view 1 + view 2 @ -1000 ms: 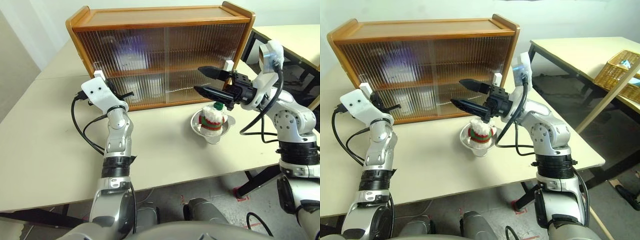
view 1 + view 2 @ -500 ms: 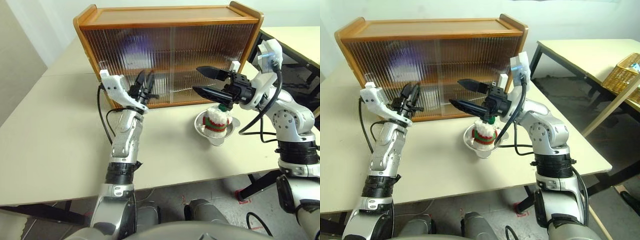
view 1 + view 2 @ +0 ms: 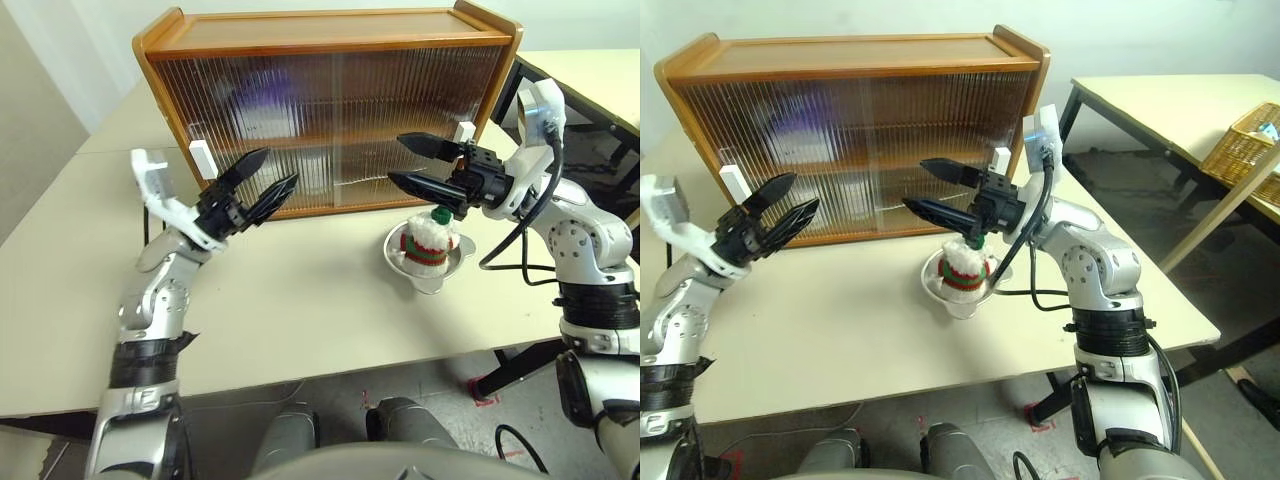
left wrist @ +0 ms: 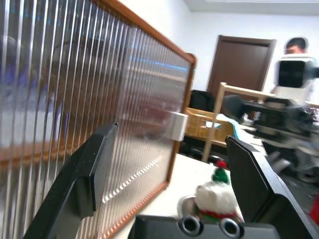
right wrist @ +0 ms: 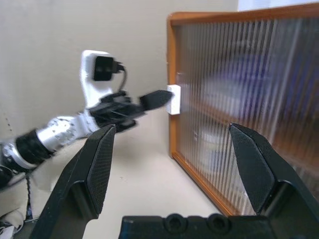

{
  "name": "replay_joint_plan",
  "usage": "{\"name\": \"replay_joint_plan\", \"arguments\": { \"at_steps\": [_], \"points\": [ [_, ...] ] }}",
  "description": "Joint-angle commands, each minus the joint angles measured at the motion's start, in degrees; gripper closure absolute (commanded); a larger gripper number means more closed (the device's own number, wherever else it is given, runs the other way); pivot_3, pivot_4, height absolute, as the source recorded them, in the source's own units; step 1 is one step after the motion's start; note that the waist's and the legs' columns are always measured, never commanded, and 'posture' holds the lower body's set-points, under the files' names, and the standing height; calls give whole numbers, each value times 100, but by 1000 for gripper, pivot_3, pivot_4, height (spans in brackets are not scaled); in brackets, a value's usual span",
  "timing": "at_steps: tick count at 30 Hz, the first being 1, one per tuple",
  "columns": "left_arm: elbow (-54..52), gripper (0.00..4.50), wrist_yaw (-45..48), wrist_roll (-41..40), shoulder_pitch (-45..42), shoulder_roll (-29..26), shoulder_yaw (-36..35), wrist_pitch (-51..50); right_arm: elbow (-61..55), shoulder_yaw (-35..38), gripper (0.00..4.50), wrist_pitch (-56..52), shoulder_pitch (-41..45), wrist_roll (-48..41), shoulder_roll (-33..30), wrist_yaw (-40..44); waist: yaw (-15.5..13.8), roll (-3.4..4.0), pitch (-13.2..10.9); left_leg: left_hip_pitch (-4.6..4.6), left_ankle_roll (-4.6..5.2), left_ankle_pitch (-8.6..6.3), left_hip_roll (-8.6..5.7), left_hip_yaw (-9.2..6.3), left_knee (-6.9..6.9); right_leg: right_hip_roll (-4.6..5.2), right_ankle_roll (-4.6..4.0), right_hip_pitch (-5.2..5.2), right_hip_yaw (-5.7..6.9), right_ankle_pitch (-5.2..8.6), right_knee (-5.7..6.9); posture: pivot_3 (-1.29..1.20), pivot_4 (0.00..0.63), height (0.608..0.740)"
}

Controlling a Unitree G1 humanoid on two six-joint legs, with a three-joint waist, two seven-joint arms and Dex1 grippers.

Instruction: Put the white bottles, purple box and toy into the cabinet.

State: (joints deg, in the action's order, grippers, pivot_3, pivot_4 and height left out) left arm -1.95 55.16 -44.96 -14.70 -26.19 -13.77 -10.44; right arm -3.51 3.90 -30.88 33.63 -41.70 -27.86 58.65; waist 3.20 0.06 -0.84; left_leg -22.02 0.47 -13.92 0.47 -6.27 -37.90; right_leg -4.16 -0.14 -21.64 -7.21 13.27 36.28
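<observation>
The toy [image 3: 428, 238] sits in a metal bowl [image 3: 400, 262] on the tabletop [image 3: 320, 300], in front of the cabinet [image 3: 330, 110], whose ribbed doors look closed. The right end effector [image 3: 410, 163] hangs just above the toy, fingers wide, holding nothing. The left end effector [image 3: 262, 172] is also wide and empty, near the white handle [image 3: 201, 158]. To do well, I think one door must slide open first; then the right one should come down straight over the toy.
</observation>
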Motion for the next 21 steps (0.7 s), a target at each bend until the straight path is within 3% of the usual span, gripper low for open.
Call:
{"name": "replay_joint_plan", "arguments": {
  "at_steps": [1,6,9,18,19,21],
  "points": [
    [-218,27,491,-259,347,-356,-226,-303,221,110,0,251,-109,373,-64,-283,7,1,1,-6,-1,-1,2,1,1,0,-1,-9,0,0,0,-87,3,740],
    [-289,27,633,-420,496,-485,-421,-455,871,314,0,573,-45,748,-96,-709,-9,2,1,-23,0,-2,9,-2,1,5,-16,-28,2,-9,3,-78,4,740],
    [-318,0,632,-439,487,-461,-447,-507,1382,391,596,767,64,1092,-175,-1013,0,3,2,-23,0,-2,13,-1,1,7,-61,-30,1,-36,3,-78,4,740],
    [-401,0,702,-400,454,-462,-428,-472,2792,481,4121,1170,499,1900,-403,-1756,16,9,4,-29,0,-2,25,-1,18,2,-57,-50,2,-37,4,-73,1,740],
    [-413,0,704,-388,449,-469,-428,-466,2901,468,4444,1238,545,1986,-414,-1791,17,10,5,-31,0,-2,26,-1,18,2,-55,-52,2,-38,4,-70,0,740],
    [-402,0,717,-378,421,-484,-436,-461,3183,490,4483,1410,718,2137,-395,-1928,19,12,5,-33,1,-2,27,-1,19,2,-47,-54,2,-44,5,-70,0,740]
  ]
}}
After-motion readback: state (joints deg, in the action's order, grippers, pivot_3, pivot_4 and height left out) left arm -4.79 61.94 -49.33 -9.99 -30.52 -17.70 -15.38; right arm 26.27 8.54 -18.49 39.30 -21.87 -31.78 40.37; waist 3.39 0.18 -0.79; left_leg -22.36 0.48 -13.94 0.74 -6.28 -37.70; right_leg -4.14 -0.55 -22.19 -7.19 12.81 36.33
